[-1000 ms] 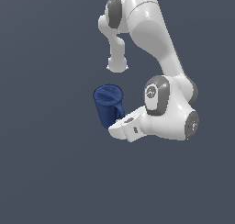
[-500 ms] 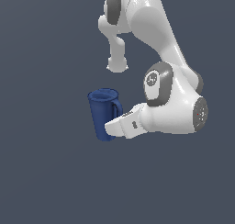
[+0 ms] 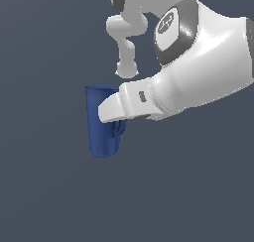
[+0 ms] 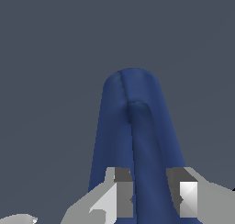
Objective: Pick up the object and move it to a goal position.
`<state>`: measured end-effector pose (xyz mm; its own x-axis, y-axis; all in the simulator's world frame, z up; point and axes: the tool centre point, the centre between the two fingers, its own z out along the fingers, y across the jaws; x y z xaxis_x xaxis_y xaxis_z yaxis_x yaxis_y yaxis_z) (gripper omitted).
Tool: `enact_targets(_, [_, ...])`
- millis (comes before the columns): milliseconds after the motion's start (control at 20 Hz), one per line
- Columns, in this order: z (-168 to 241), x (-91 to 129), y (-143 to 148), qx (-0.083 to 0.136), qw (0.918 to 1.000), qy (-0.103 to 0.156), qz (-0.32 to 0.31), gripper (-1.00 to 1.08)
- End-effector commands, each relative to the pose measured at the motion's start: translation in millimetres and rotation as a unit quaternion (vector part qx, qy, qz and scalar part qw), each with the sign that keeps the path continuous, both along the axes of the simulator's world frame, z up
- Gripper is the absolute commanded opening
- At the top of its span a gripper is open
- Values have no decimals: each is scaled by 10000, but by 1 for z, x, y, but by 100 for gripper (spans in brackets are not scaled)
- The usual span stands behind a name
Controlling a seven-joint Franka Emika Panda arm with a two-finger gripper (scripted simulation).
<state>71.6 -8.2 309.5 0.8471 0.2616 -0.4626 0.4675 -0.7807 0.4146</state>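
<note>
The mug (image 3: pixel 103 124) is dark blue and stands upright in the exterior view, rim up, flat base down, a little left of the frame's centre. It narrows slightly toward the base. Its handle faces 3 o'clock, toward the arm, and is partly hidden behind the white hand.

The gripper (image 3: pixel 115 118) reaches in from 3 o'clock, level with the mug's upper half. In the exterior view the white hand covers the handle's upper part and the fingers cannot be made out there.

The wrist view looks along the mug's (image 4: pixel 133 136) side. The handle runs as a raised band down the middle of the blue body. The two fingers (image 4: pixel 120 193) stand one on each side of that band, close against it, so the gripper (image 4: pixel 151 195) looks clamped on the handle. Whether the pads press the handle alone or also the wall behind it cannot be told.

The arm (image 3: pixel 198 62) fills the exterior view's upper right, from 12 to 3 o'clock. A thinner white link (image 3: pixel 126 42) hangs down at 12 o'clock above the mug, ending just over the rim but apart from it.

Around the mug there is only plain grey-blue background (image 3: pixel 44 186); no surface edge shows, so whether the base rests on anything cannot be told.
</note>
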Motion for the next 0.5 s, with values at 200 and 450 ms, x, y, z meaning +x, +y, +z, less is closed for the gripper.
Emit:
enact_targets(200, [80, 2, -12, -133, 9950, -966, -221, -100])
enact_targets(450, [138, -7, -19, -233, 9848, -1676, -384, -100])
